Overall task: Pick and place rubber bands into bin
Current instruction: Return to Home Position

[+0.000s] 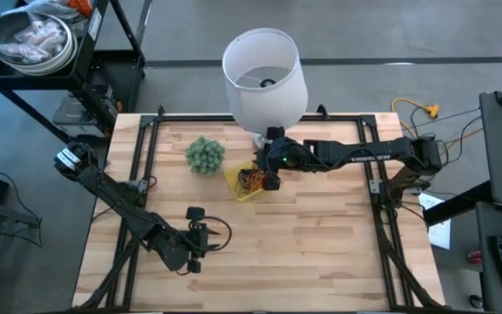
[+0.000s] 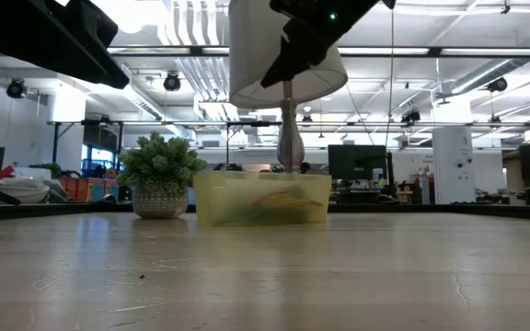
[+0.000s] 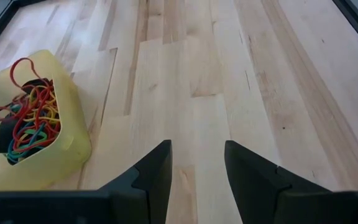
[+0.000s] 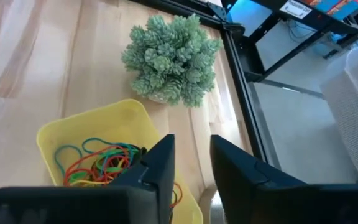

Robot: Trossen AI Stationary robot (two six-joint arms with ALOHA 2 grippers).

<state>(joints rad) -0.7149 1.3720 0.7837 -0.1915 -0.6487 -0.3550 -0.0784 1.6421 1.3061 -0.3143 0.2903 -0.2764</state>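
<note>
Above the yellow bin (image 1: pixel 238 187) near the worktop's (image 1: pixel 321 244) middle, your right claw (image 4: pixel 191 146) hangs with its fingers slightly parted, holding nothing. Rubber bands (image 3: pixel 33 121) lie tangled inside the bin, which sits just beside the green plant (image 1: pixel 205 154). Your left claw (image 3: pixel 197 152) waits open over the wood, apart from the bin

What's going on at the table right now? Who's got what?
Neither arm is holding anything. The rubber bands lie in a colourful tangle inside the yellow bin, which sits next to the green ball plant and the white lamp. The right gripper hangs above the bin, open and empty. The left gripper is over the table's front left, also open and empty, facing bare wood.
</note>
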